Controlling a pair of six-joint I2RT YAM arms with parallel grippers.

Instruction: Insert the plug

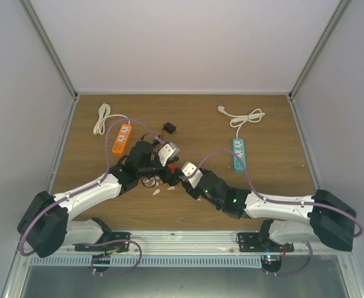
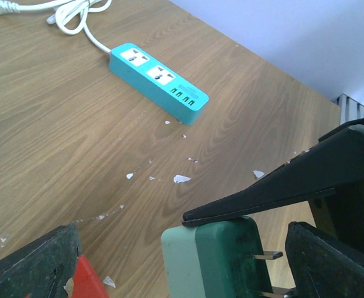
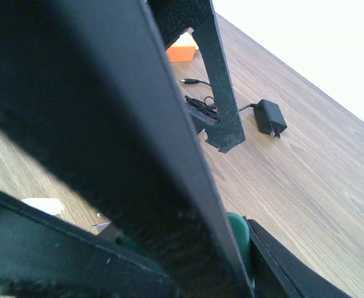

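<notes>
The right fingers are clamped on the green plug, at the middle of the bench. The plug's two metal pins point sideways. The left fingers are wide apart, one on each side of the plug. A blue strip lies well away. An orange strip lies on the other side.
</notes>
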